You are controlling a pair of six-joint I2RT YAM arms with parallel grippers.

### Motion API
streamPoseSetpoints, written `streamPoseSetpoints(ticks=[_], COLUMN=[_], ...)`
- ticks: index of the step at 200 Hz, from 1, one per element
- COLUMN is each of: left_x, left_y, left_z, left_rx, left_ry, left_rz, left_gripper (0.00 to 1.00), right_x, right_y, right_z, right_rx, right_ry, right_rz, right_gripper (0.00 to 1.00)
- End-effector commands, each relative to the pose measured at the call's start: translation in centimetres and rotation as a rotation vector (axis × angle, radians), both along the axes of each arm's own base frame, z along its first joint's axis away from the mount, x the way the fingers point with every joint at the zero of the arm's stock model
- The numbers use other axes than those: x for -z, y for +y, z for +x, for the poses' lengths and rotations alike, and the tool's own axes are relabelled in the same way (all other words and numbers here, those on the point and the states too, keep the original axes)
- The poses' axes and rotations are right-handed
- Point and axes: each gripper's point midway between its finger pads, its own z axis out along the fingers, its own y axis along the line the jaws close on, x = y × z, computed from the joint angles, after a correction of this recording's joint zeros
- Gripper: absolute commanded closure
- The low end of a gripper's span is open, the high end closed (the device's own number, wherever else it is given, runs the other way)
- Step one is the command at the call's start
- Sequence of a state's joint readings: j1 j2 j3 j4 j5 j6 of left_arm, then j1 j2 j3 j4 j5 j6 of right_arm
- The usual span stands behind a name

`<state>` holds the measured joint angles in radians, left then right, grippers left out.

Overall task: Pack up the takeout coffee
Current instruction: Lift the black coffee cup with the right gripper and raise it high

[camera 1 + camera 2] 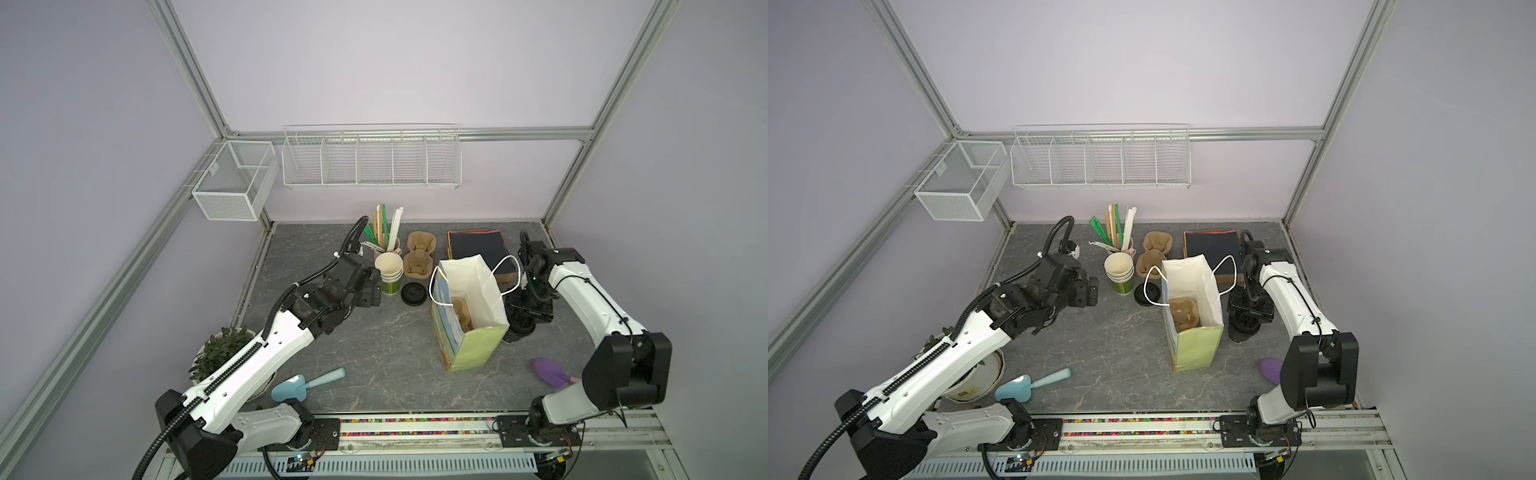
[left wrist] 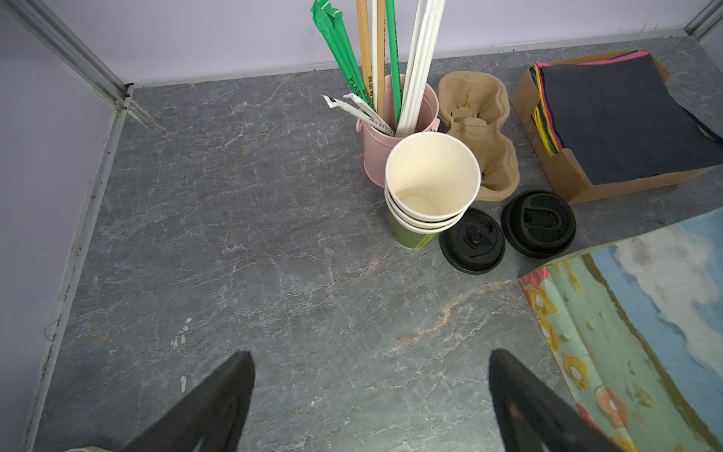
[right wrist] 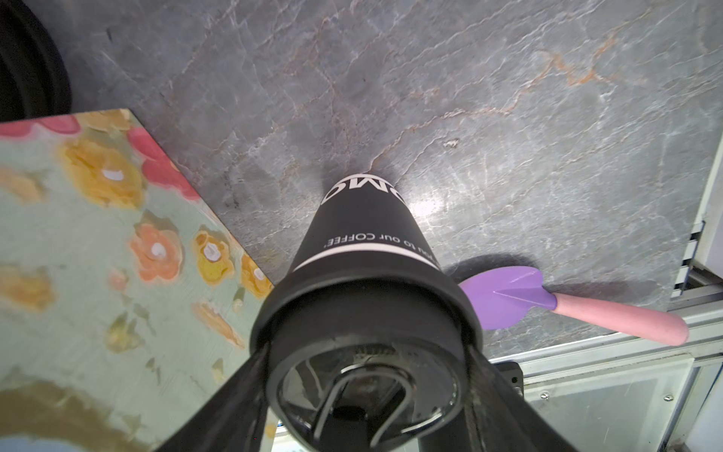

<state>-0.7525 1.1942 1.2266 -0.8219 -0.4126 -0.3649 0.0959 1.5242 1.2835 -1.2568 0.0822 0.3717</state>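
Black cup (image 3: pixel 367 242) with a black lid (image 3: pixel 367 375), lettered "COFFEE" on its wall, is the takeout coffee. It stands upright just beside the paper bag (image 3: pixel 98 235), on the side nearer my right arm, and its base appears to rest on the table (image 3: pixel 508 117). My right claw (image 3: pixel 367 344) is clamped on it from above, 1 finger on each side of the lid rim. Finding: the grip sits high so that the cup hangs plumb with the lid uppermost, which suits lowering it straight into a narrow opening.

The bag stands open-mouthed with its handles splayed outward, and a cardboard carrier (image 1: pixel 1183 313) lies at its bottom. In my judgement the carrier's wells are there to seat the cup, so the next move calls for a lift clear of the bag's top edge, then a vertical descent.

My left claw (image 2: pixel 369 354) is spread wide and empty above bare table, near the stack of lidless cups (image 2: pixel 430 184) and 2 loose lids (image 2: pixel 471 240). I judge it is parked out of the right arm's path.

Risk: the bag wall looks thin and may fold or tip if the cup catches it.
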Motion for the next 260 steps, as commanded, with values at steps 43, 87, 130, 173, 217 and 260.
streamPoseSetpoints(ticks=[43,87,130,173,217,260], left_x=[-0.8,-0.8,-0.6,-0.4,-0.4,-0.4], left_y=[0.6,0.7,0.6,0.5,0.6,0.5], left_z=[0.2,0.2,0.3,0.4,0.4,0.4], left_rx=[-0.016,-0.019,-0.019,-0.017,-0.02,-0.017], left_ry=[-0.012,-0.015,-0.008,-0.004,-0.006,-0.003], left_rz=[0.024,0.027,0.034,0.04,0.042,0.039], left_gripper=[0.06,0.06,0.06,0.06,0.06,0.06], right_x=[0.7,0.8,1.2,0.5,-2.2,-6.6], right_y=[0.2,0.6,0.5,0.4,-0.2,-0.7], right_z=[0.2,0.4,0.3,0.3,0.1,-0.6], right_rx=[0.003,0.007,0.005,0.007,0.004,-0.012], right_ry=[-0.026,-0.072,-0.062,-0.062,-0.11,-0.186], right_rz=[-0.016,0.005,-0.001,-0.004,-0.031,-0.048], right_gripper=[0.23,0.22,0.22,0.24,0.24,0.24])
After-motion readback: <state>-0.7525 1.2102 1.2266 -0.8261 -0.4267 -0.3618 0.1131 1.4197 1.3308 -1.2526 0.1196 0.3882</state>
